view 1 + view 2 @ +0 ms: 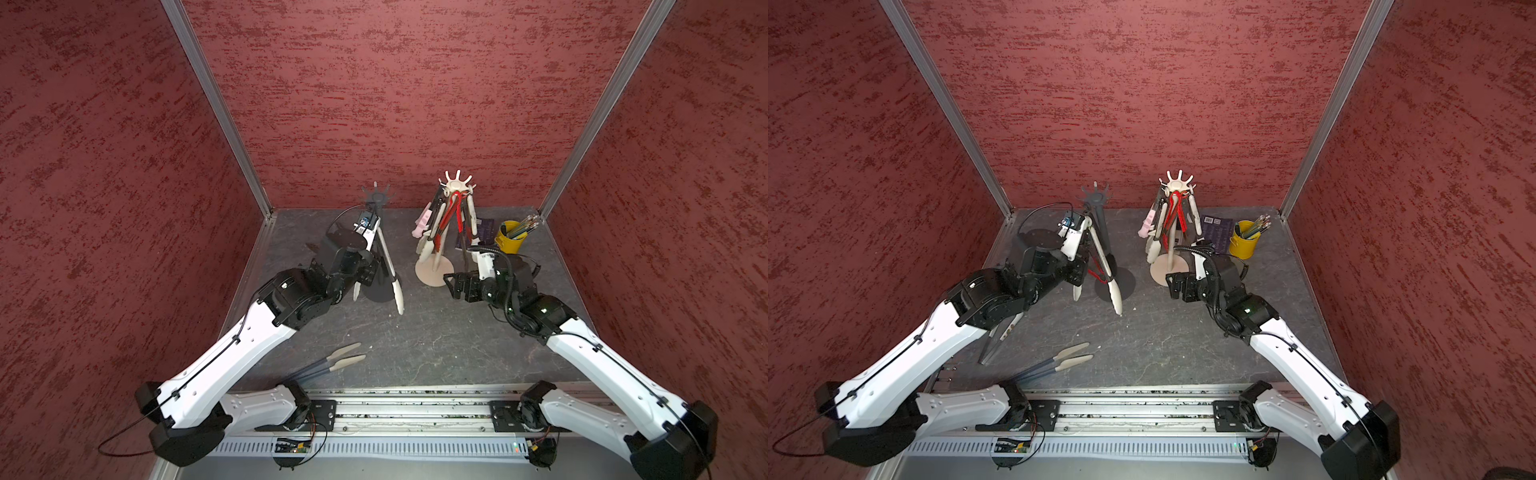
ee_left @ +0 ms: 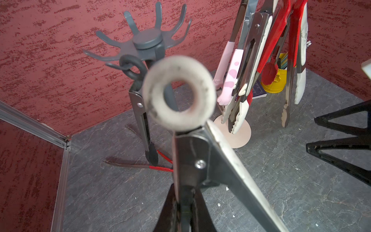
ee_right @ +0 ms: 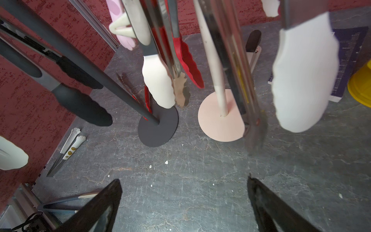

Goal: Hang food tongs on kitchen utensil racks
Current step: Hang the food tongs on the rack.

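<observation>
In both top views the left gripper (image 1: 368,270) is pinched on cream tongs (image 1: 390,270). Their hinge end is up near the grey rack (image 1: 376,195) crown and their tips splay over its base. I'd say that tilt is meant to bring the top up to a hook. The right gripper (image 1: 457,289) sits spread and empty, clear of the grey rack, by the cream rack (image 1: 457,183), which carries several tongs. Blue tongs (image 1: 336,360) lie well in front of the grey rack.

From the left wrist, the ring (image 2: 178,64) is a blur against the lens and hides part of the grey rack's pole. It sits on no hook. Black tongs (image 2: 141,118) hang from 1 hook, and red tongs (image 2: 160,168) lie behind the base, half covered.

From the right wrist, the fingers gape with nothing between them. Paw tongs (image 3: 70,147) lie far from the grey rack's base, by the wall. The hanging tongs are cut off above, so their hooks can't be seen.
</observation>
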Controlling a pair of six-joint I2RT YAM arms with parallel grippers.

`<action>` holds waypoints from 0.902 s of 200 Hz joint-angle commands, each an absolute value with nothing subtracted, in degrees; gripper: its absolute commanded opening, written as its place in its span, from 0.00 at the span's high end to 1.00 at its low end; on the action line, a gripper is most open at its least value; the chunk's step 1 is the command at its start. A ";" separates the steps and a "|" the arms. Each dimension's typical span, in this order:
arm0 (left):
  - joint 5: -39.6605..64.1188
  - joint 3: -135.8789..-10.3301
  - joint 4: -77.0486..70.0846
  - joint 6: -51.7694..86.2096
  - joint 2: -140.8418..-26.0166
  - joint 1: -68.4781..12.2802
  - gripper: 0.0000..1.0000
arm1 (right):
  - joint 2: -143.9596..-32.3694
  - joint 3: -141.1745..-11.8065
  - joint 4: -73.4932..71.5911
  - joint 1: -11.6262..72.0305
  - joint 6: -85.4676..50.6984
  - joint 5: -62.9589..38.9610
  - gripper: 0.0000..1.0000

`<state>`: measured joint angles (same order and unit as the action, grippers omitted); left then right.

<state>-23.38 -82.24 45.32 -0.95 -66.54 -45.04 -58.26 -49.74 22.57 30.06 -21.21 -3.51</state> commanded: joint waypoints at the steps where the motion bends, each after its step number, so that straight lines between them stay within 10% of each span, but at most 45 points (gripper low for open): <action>1: -19.44 -84.42 44.03 -1.44 -67.45 -43.52 0.93 | -57.30 -49.30 22.17 29.64 -22.17 -2.81 0.01; 180: -16.67 -92.06 48.81 -0.77 -75.20 -38.32 0.93 | -56.27 -47.51 20.76 29.60 -22.23 -3.15 0.01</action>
<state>-16.58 -89.91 48.75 -0.95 -75.02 -38.98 -57.60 -48.31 22.06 30.04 -21.63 -3.49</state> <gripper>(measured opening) 0.127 0.992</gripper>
